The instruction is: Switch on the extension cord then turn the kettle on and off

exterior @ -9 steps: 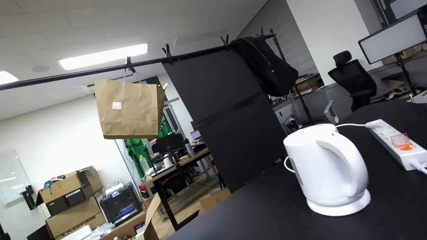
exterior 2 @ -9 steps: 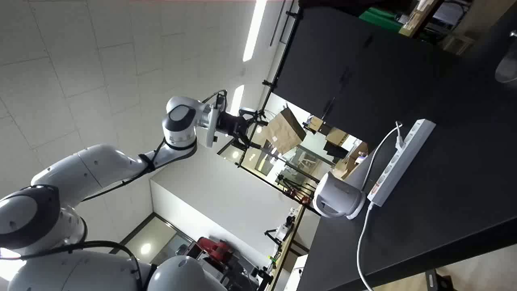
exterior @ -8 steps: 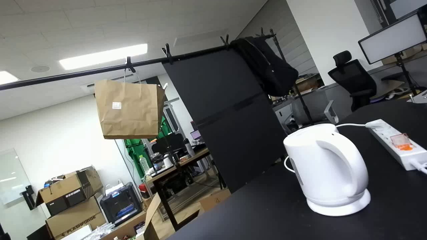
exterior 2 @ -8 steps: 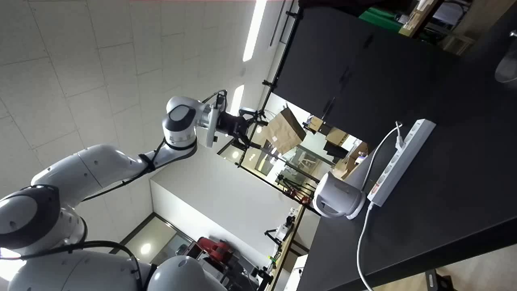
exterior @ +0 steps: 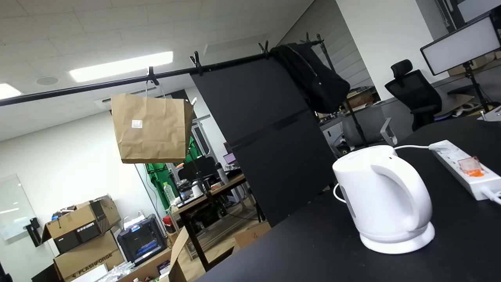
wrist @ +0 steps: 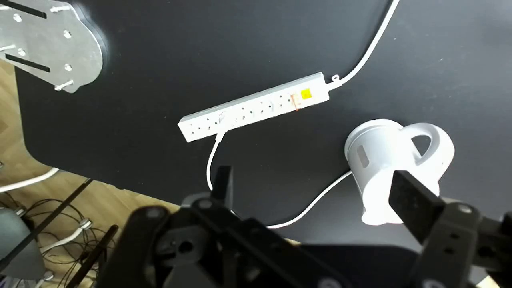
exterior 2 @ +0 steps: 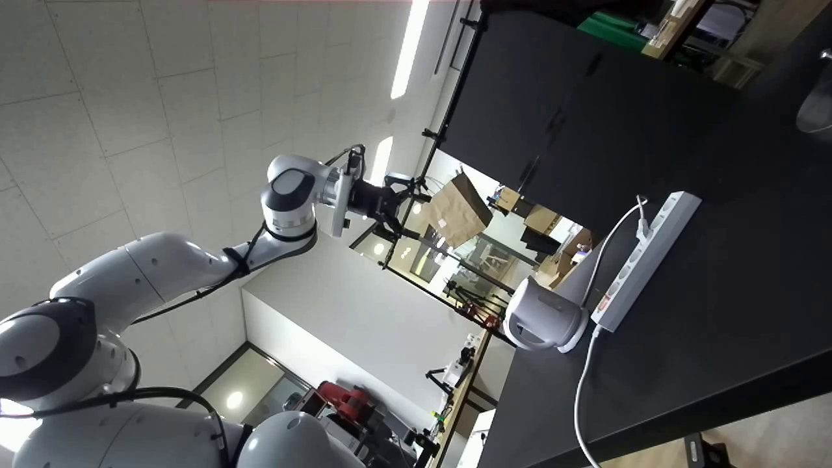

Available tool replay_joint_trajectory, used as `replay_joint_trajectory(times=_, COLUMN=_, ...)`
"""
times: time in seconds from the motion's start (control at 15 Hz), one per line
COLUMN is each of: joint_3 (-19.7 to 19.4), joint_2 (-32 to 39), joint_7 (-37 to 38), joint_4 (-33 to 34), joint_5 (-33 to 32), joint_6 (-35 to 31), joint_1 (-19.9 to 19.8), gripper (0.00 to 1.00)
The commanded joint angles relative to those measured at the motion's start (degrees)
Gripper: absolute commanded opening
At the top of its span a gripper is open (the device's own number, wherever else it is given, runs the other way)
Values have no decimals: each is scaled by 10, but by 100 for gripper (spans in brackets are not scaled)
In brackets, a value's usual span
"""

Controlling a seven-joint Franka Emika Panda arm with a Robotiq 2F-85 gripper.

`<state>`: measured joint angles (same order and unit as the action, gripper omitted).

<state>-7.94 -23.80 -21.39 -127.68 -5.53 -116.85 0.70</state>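
Observation:
The extension cord is a long white power strip lying on the black table in both exterior views (exterior: 462, 169) (exterior 2: 649, 260) and the wrist view (wrist: 256, 107). A bright yellow-orange switch shows near its cable end, with an orange-edged clear flap beside it. A white plug sits in one socket. The white kettle (exterior: 381, 199) stands upright on its base beside the strip; it also shows in an exterior view (exterior 2: 543, 315) and the wrist view (wrist: 370, 154). My gripper (exterior 2: 419, 216) is open and empty, high above the table. In the wrist view its fingers (wrist: 312, 178) are wide apart, one overlapping the kettle.
The black table (wrist: 140, 92) has an edge at the lower left of the wrist view. A metal plate (wrist: 86, 56) with bolts sits near its corner. A thin white cable (wrist: 316, 202) runs from kettle to strip. A paper bag (exterior: 152, 129) hangs from a black bar.

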Motion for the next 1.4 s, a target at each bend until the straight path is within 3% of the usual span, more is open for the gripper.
replay_joint_trajectory(times=0.0, joint_3=4, joint_2=1, joint_7=-2, joint_4=1, joint_5=2, joint_6=1, joint_1=-5, gripper=100)
replay_joint_trajectory(times=0.27, joint_3=4, joint_2=1, joint_7=-2, joint_4=1, joint_5=2, joint_6=1, joint_1=-5, gripper=100)
replay_joint_trajectory(times=0.8, joint_3=5, joint_2=54, joint_7=-42, joint_4=-29, joint_5=19, joint_6=-104, joint_1=9, gripper=100)
replay_joint_trajectory(times=0.87, joint_3=6, joint_2=64, joint_7=-48, joint_4=-35, joint_5=20, joint_6=-118, joint_1=10, gripper=75)
replay_joint_trajectory(times=0.93, joint_3=8, joint_2=76, joint_7=-52, joint_4=-41, joint_5=21, joint_6=-132, joint_1=11, gripper=75)
replay_joint_trajectory(times=1.33, joint_3=13, joint_2=127, joint_7=-93, joint_4=-58, joint_5=72, joint_6=-171, joint_1=18, gripper=31)
